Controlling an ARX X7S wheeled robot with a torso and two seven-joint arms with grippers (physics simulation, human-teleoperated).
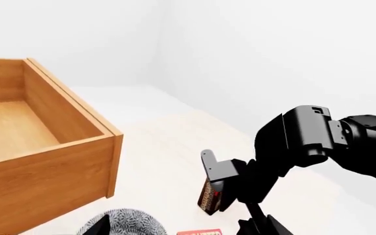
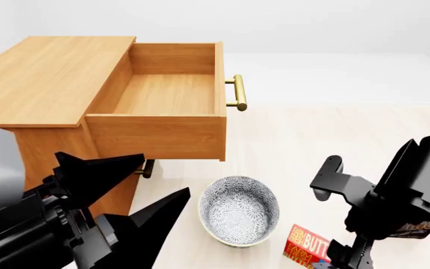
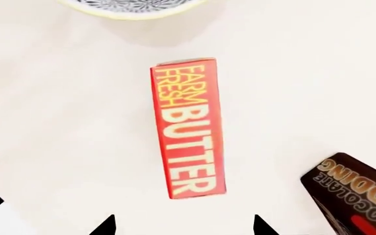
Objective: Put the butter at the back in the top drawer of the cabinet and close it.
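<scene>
the top drawer [image 2: 163,92] of the cabinet [image 2: 47,78] stands pulled out and bare inside, its brass handle [image 2: 238,93] at about 3 o'clock of the drawer in the head view. the butter [image 3: 188,128] lies flat on the pale floor [image 3: 57,127], just beside the patterned bowl [image 2: 239,210], at roughly 5 o'clock of it in the head view, with the chocolate pudding box [image 3: 358,196] near its other side.

the right gripper [image 3: 182,225] hangs directly over the butter with jaws spread and nothing held; its two tips straddle one end of the box. the left gripper [image 2: 155,188] is parted too, empty, near the drawer front.

the step in hand looks to be the pick. to do it well, descend straight, keep the box's narrow width centred between the tips, and close only once low enough, clear of the pudding box and bowl.
</scene>
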